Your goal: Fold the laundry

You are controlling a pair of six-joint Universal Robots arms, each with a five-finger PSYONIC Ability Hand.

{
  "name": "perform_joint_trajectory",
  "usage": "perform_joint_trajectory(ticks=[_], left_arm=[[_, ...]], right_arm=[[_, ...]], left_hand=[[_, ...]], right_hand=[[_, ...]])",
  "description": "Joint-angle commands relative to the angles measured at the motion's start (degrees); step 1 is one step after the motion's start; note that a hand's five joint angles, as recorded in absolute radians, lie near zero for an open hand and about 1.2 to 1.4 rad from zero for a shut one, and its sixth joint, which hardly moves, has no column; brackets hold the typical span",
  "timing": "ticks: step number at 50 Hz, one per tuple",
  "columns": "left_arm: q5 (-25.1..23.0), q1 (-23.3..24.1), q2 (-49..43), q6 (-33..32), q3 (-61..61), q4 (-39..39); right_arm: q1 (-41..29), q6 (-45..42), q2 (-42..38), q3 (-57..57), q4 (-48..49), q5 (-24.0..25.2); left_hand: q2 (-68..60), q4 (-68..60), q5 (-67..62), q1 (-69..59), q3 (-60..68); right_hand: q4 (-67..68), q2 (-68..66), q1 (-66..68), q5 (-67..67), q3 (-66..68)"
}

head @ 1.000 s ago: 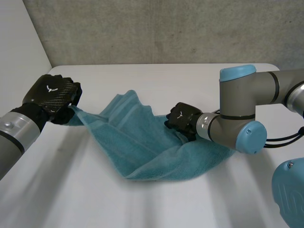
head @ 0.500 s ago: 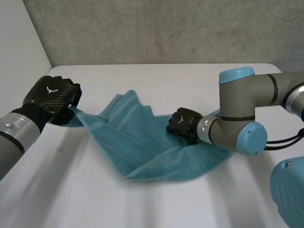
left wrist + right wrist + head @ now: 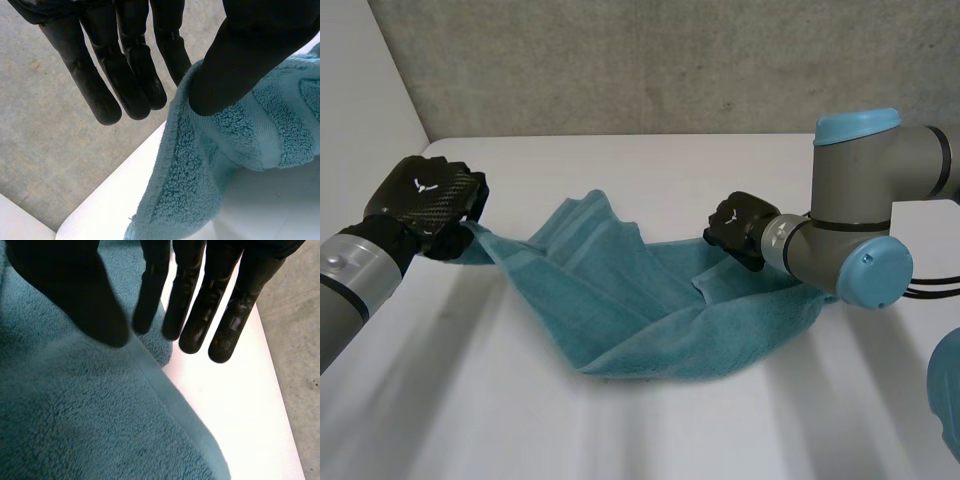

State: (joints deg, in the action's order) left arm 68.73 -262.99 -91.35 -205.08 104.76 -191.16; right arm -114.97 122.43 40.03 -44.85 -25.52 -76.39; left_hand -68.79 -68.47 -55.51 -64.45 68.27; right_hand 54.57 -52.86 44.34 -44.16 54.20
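Held at both ends, sagging in the middle

Spans the middle of the frame as a limp teal towel, resting by its lowest fold on the white bench. Pinches one corner at the left of the frame in the left robot hand, lifted clear of the bench. Pinches the opposite edge at the right in the right robot hand, low over the towel. Looks light, thick-piled and floppy: sags between grips, creases anywhere, probably drags on the bench rather than sliding. Best taken at the hemmed corners or along the woven band; avoid bunching it mid-cloth
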Motion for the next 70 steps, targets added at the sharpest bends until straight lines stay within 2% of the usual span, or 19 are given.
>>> perform_joint_trajectory(ticks=[1, 7, 20, 25, 32, 41, 54, 58, 61, 66, 70], left_arm=[[0.0, 0.2, 0.0, 1.8, 0.0, 0.0], [0.0, 0.3, 0.0, 2.8, 0.0, 0.0], [0.0, -0.2, 0.0, 2.8, 0.1, 0.0], [-0.1, -0.2, 0.0, 2.8, 0.0, 0.0], [-0.1, -0.3, -0.1, 2.8, 0.0, 0.0], [-0.1, -0.4, -0.2, 2.8, 0.0, 0.0], [-0.1, -0.6, -0.3, 2.8, 0.0, -0.2], [-0.1, -0.6, -0.3, 2.8, 0.0, -0.2], [-0.1, -0.7, -0.3, 2.8, 0.0, -0.2], [-0.1, -0.7, -0.3, 2.8, -0.1, -0.2], [0.1, -0.9, 0.0, 2.8, -0.4, 0.0]], right_arm=[[0.4, 0.4, 0.3, -2.9, 1.5, 0.3], [-0.2, 0.4, 0.2, -2.8, 1.6, 0.3], [0.0, 2.7, -2.3, -0.4, 1.4, 0.5], [0.2, 3.6, -3.4, 0.0, 1.3, 2.3], [0.3, 3.6, -4.2, 0.7, 1.3, 2.1], [0.4, 3.6, -4.3, 0.6, 0.9, 1.9], [0.4, 3.3, -4.8, 0.0, 0.4, 1.9], [0.5, 3.2, -4.8, -0.1, 0.4, 1.9], [0.5, 3.1, -4.4, 0.2, 0.5, 1.6], [0.3, 4.7, -3.7, 0.8, 2.0, 1.1], [0.4, 11.3, 4.6, -0.6, 5.8, -1.6]], left_hand=[[-11.2, -11.5, -14.5, -15.5, 11.7], [-11.2, -11.5, -14.5, -15.5, 11.7], [-11.2, -11.5, -14.5, -15.5, 11.7], [-11.2, -11.5, -14.5, -15.5, 11.7], [-11.2, -11.5, -14.5, -15.5, 11.7], [-11.2, -11.5, -14.5, -15.5, 11.7], [-11.2, -11.5, -14.5, -15.5, 11.7], [-11.2, -11.5, -14.5, -15.5, 11.7], [-11.2, -11.5, -14.5, -15.5, 11.7], [-11.2, -11.5, -14.5, -15.5, 11.7], [-11.2, -11.5, -14.5, -15.5, 11.7]], right_hand=[[-25.1, 23.4, -14.9, 24.7, -24.7], [-30.4, 28.6, -20.1, 29.9, -30.0], [-29.9, 28.1, -19.6, 29.4, -29.5], [-29.7, 28.0, -19.4, 29.3, -29.3], [-27.5, 25.8, -17.3, 27.1, -27.1], [-17.3, 15.5, -7.0, 16.9, -16.9], [-16.7, 15.0, -6.5, 16.3, -16.4], [-1.1, -0.6, 9.1, 0.7, -0.8], [25.3, -27.1, 35.6, -25.7, 25.7], [25.4, -27.1, 35.7, -25.8, 25.8], [25.4, -27.1, 35.7, -25.8, 25.8]])
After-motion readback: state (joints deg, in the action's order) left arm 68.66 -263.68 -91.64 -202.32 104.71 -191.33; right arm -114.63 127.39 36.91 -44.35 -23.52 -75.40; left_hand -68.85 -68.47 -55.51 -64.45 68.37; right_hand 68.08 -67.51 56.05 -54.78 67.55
